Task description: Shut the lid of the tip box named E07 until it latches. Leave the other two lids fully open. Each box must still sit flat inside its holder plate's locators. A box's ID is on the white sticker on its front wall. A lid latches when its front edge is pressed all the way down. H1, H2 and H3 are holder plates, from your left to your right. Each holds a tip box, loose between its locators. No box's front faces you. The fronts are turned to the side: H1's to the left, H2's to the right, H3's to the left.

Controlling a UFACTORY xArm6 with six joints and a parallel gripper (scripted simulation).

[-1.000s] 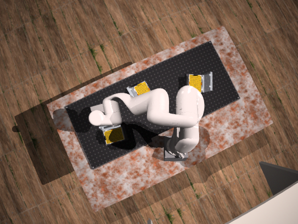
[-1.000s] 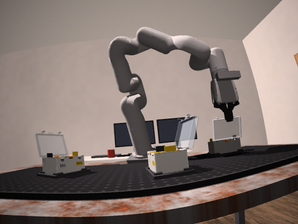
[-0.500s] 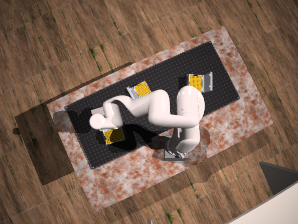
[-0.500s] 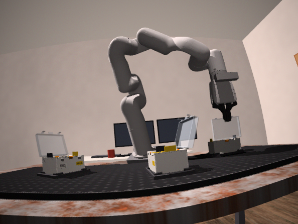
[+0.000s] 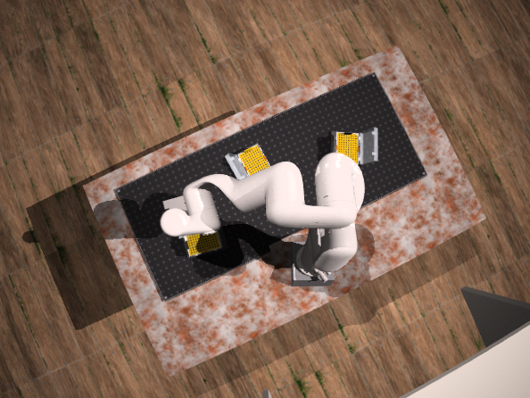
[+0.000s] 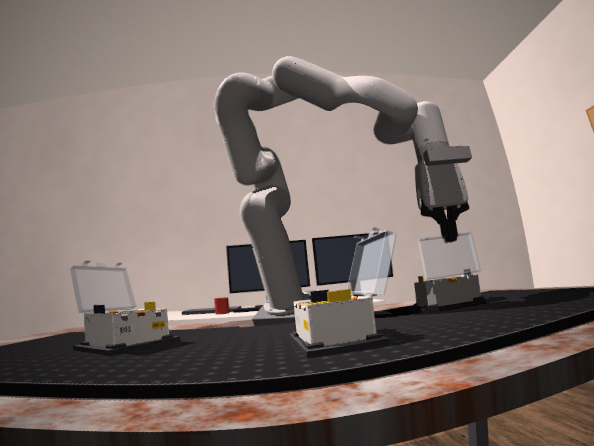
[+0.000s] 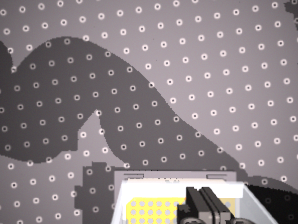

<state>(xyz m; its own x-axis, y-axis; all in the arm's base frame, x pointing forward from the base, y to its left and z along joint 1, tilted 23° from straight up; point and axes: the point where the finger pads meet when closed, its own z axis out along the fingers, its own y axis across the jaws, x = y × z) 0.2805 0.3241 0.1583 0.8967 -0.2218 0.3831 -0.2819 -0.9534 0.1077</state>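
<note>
- H2's box [image 5: 254, 160] [image 6: 337, 320]: nearest in the exterior view, lid up. Leave it.
- H3's box [image 5: 348, 145] [image 6: 125, 327]: also lid up, sticker isn't E07 as far as I can read. Leave it.
- H1's box [image 5: 202, 243] [image 6: 445, 292] [image 7: 150, 210]: farther back, seated on its plate. Probably E07, going by where the arm is; sticker not readable.
- Its lid [image 6: 447, 255] [image 7: 257, 210]: upright, broad face to the exterior camera. Not shut yet.
- Pincer [image 6: 449, 237] [image 7: 196, 207]: narrow, fingers together, nothing held. Tips by the lid's top edge; contact unclear.
- Key relation: box body below the tips, its front on the robot-base side. Push should go across the hinge line from behind the lid toward that front, then down.

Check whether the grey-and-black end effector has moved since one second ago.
Yes, the end effector moved left in the exterior view, toward the right-hand dark rectangular monitor.
</note>
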